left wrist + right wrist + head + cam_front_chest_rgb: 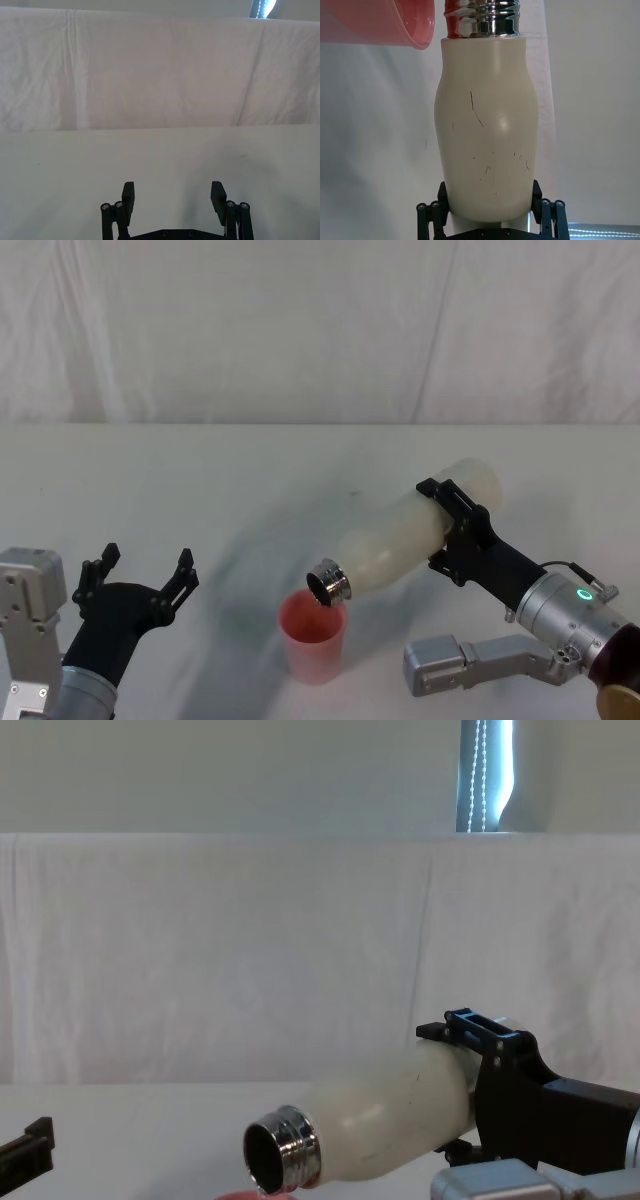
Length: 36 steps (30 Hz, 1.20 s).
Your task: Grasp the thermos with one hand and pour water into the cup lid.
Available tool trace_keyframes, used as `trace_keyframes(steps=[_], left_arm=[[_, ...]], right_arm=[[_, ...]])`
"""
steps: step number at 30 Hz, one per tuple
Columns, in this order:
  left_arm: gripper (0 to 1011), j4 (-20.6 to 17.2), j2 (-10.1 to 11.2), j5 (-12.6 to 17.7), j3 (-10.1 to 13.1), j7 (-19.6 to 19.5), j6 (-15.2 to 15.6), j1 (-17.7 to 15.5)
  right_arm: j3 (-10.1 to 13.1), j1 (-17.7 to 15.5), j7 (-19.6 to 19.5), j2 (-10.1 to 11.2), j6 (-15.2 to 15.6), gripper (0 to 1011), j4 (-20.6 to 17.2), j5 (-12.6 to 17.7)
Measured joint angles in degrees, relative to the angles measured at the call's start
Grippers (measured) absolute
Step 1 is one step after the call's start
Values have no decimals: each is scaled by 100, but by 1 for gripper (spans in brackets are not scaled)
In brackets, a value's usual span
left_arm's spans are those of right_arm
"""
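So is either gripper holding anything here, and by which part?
The right gripper holds the thermos by its lower body, near the base. The left gripper is open and empty.

Bare table [230, 465] all round; only cup lid [313, 638] (under thermos [410, 535]) intrudes.

Cup lid [258, 1195] mostly below chest view's edge

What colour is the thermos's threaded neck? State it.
Shiny silver steel neck on the tall cream-white matte thermos, with red reflections from the cup; clearest in the chest view.
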Motion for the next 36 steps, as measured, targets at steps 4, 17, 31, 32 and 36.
trace_keyframes(steps=[4, 17, 31, 32, 36], left_arm=[[1001, 0, 0, 0, 0, 0, 0, 0], [1001, 0, 0, 0, 0, 0, 0, 0], [1001, 0, 0, 0, 0, 0, 0, 0], [1001, 0, 0, 0, 0, 0, 0, 0], [1001, 0, 0, 0, 0, 0, 0, 0]], right_arm=[[-6, 7, 0, -6, -1, 962, 8, -10], [-18, 21, 0, -4, -1, 962, 9, -20], [-25, 28, 4, 2, -3, 962, 9, -20], [-26, 29, 4, 3, -3, 962, 9, -20], [-27, 30, 4, 5, -4, 962, 8, -22]])
